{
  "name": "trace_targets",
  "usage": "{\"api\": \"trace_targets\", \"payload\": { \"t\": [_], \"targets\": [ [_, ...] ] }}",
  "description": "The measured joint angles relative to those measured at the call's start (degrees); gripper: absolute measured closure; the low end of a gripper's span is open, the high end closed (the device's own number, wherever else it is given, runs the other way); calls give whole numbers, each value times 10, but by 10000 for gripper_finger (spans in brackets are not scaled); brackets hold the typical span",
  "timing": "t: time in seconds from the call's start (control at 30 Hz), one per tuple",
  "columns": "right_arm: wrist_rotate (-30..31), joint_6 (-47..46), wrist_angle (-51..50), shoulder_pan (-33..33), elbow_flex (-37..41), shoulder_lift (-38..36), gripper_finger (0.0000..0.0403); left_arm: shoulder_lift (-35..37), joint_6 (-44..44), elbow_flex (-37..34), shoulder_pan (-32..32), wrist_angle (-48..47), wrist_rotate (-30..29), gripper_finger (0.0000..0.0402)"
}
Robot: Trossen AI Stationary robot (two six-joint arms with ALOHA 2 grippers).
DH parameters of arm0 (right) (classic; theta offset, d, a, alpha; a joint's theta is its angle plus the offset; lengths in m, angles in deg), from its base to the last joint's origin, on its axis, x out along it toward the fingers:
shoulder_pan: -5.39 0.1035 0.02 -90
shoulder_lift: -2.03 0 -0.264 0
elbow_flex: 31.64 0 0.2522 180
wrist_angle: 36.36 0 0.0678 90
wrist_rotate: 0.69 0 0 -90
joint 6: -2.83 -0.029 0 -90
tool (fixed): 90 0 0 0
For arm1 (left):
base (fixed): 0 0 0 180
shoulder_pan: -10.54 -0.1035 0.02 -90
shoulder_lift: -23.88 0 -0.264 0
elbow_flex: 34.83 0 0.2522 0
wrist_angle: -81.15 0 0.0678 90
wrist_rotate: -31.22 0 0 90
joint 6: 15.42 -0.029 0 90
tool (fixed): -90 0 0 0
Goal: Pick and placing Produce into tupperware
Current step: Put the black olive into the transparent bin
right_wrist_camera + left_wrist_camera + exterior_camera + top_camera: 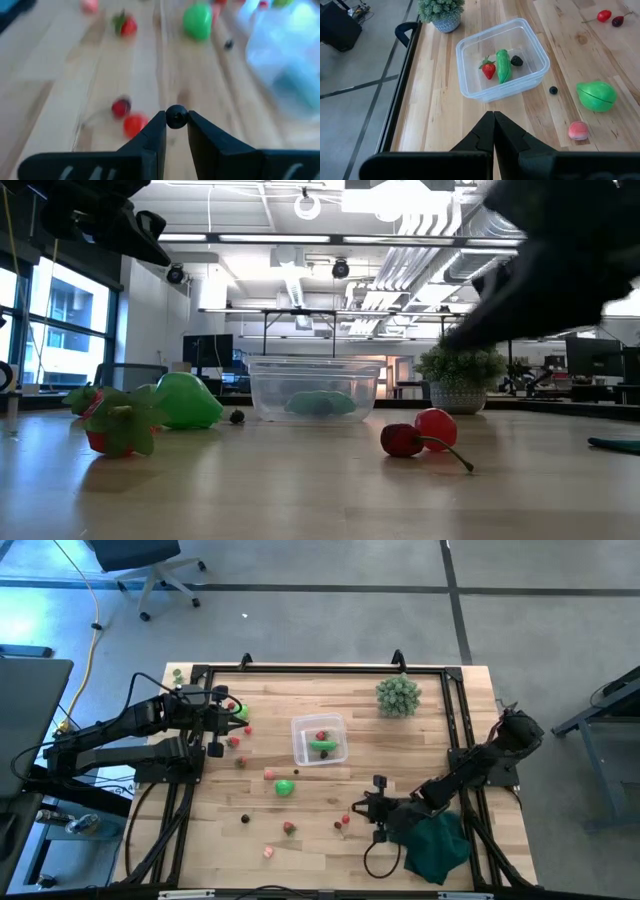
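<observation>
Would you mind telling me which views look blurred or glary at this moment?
Right wrist view: table smeared, yet the small dark round berry between the right gripper jaws is sharp. Low view: ceiling lights glare; the near arm is a dark blur. Left wrist view: crisp clear plastic square container.

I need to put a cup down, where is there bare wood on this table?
Bare wood lies between the clear square plastic container and the spiky grey-green bushy ball, and along the back edge. It is crowded near the bright green ball and the left gripper.
</observation>
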Motion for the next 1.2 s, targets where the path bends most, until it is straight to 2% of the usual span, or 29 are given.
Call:
{"api": "trace_targets", "payload": {
  "t": [0.27, 0.5, 0.77, 1.03, 1.2],
  "targets": [
    [26, 106, 1, -48, -60, -44, 345, 0, 0, 0, 0, 0, 0, 401],
    [-14, 187, -50, -120, -145, -54, 345, 0, 0, 0, 0, 0, 0, 401],
    [-135, 187, -213, -250, -265, -41, 345, 0, 0, 0, 0, 0, 0, 401],
    [-286, 162, -249, -378, -300, 29, 345, 0, 0, 0, 0, 0, 0, 401],
    [-338, 146, -260, -424, -310, 90, 345, 0, 0, 0, 0, 0, 0, 401]
  ]
}}
